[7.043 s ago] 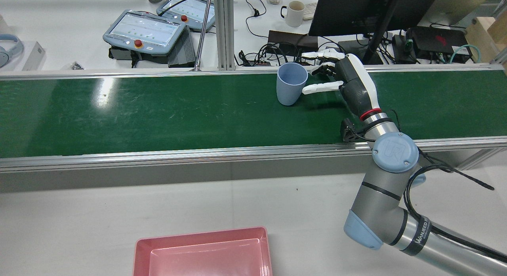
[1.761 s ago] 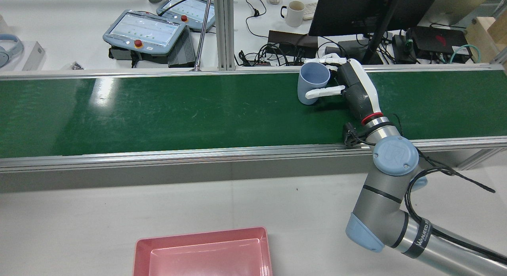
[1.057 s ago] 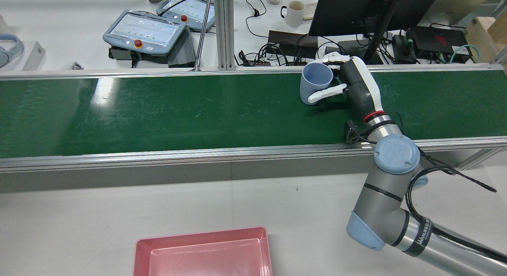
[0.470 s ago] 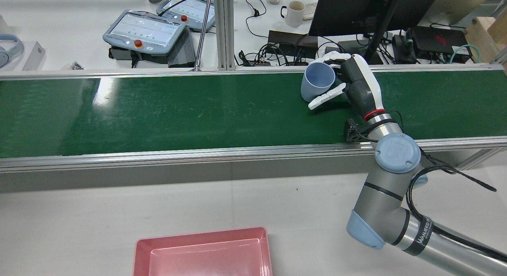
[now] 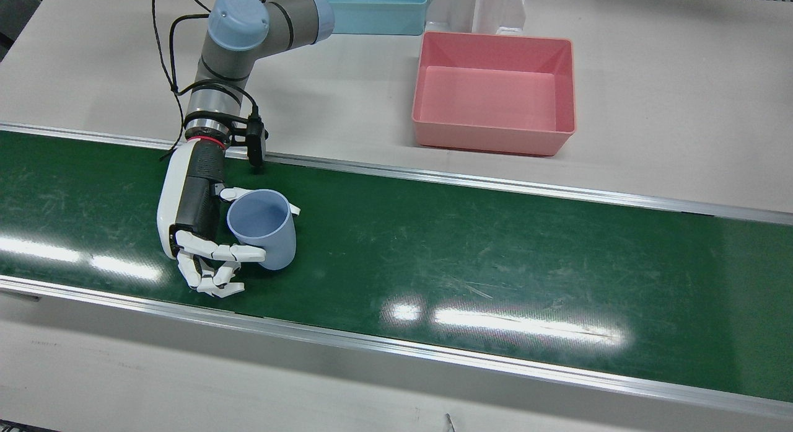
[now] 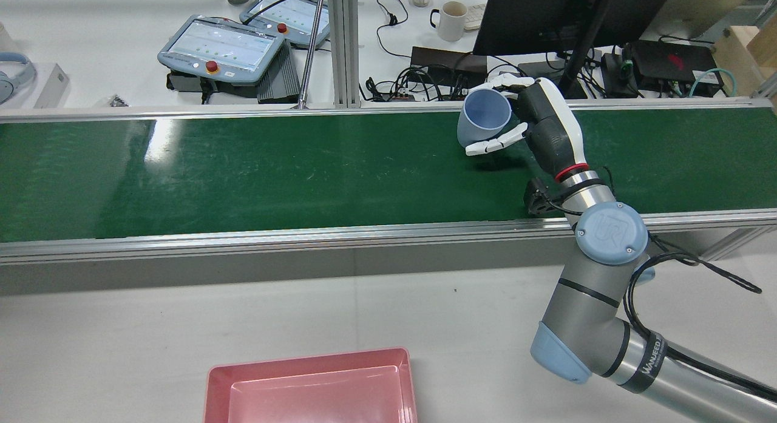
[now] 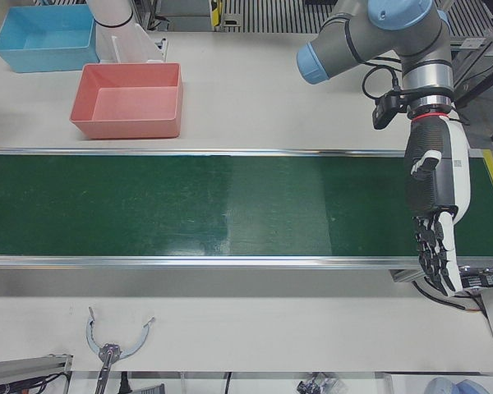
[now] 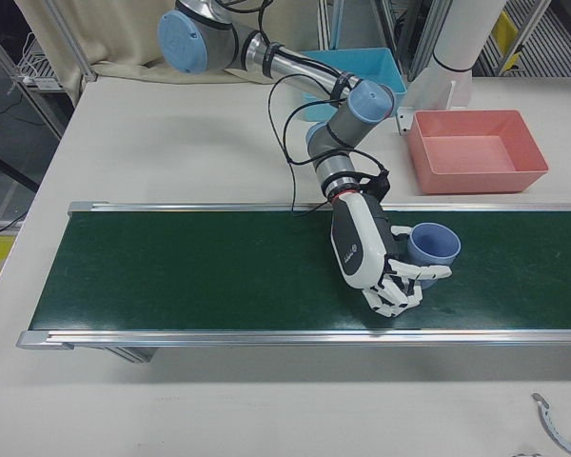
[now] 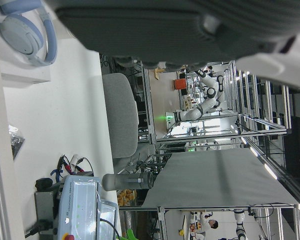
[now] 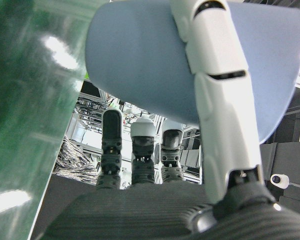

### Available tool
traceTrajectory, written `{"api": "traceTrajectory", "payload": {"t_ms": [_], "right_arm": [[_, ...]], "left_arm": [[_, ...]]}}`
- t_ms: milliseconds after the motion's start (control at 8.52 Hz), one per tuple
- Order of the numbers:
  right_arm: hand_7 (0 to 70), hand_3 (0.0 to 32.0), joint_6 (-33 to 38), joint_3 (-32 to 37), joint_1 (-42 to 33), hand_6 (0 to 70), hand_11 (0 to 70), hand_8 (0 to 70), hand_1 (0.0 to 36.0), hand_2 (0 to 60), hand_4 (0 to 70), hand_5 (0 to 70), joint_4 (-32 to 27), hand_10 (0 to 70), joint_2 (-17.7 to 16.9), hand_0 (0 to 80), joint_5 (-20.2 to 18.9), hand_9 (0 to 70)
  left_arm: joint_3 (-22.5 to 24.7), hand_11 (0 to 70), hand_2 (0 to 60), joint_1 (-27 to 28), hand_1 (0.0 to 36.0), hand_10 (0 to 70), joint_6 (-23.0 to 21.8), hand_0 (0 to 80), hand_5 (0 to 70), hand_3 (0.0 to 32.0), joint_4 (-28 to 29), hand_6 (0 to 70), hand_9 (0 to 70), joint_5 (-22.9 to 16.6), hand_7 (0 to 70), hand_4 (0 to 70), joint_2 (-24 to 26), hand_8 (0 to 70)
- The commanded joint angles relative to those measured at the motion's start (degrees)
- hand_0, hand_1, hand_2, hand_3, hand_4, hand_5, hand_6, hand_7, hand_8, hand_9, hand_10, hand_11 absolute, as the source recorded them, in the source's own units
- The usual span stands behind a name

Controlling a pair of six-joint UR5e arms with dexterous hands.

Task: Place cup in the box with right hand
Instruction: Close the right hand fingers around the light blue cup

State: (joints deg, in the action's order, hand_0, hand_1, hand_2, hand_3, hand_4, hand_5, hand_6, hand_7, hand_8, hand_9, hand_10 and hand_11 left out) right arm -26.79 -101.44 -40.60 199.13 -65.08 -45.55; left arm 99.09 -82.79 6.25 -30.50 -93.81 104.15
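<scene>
Currently right hand (image 5: 204, 233) grips blue cup (image 5: 263, 227), fingers wrapped round it, tilted above green belt (image 5: 495, 258), left of frame; pink box (image 5: 495, 91) upper centre

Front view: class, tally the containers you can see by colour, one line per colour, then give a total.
Blue cup, held in the robot hand: 1
Pink box: 1
Blue box: 1
Total: 3
</scene>
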Motion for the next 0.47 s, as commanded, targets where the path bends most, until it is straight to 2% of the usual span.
{"api": "traceTrajectory", "payload": {"t_ms": [0, 117, 352], "right_arm": [[70.0, 0.0, -0.11, -3.05, 0.08, 33.0, 41.2, 53.3, 36.0, 60.0, 65.9, 19.5, 0.37, 26.7, 0.30, 75.1, -0.15, 70.0], [70.0, 0.0, -0.28, -4.37, 0.26, 33.5, 41.0, 53.4, 36.0, 60.0, 69.3, 19.4, 0.55, 26.6, 0.39, 75.1, -0.24, 70.0], [70.0, 0.0, -0.55, -7.01, 2.18, 33.9, 40.8, 53.4, 36.0, 60.0, 70.0, 19.3, 0.82, 26.4, 0.65, 75.1, -0.32, 70.0]], "left_arm": [[0.05, 0.0, 0.0, 0.00, 0.0, 0.0, -0.01, 0.0, 0.0, 0.0, 0.00, 0.0, 0.0, 0.03, 0.0, 0.0, 0.00, 0.0], [-0.04, 0.0, 0.0, 0.00, 0.0, 0.0, -0.01, 0.0, 0.0, 0.0, 0.00, 0.0, 0.0, 0.03, 0.0, 0.0, 0.00, 0.0], [0.05, 0.0, 0.0, 0.00, 0.0, 0.0, -0.01, 0.0, 0.0, 0.0, 0.00, 0.0, 0.0, 0.03, 0.0, 0.0, 0.00, 0.0]]}}
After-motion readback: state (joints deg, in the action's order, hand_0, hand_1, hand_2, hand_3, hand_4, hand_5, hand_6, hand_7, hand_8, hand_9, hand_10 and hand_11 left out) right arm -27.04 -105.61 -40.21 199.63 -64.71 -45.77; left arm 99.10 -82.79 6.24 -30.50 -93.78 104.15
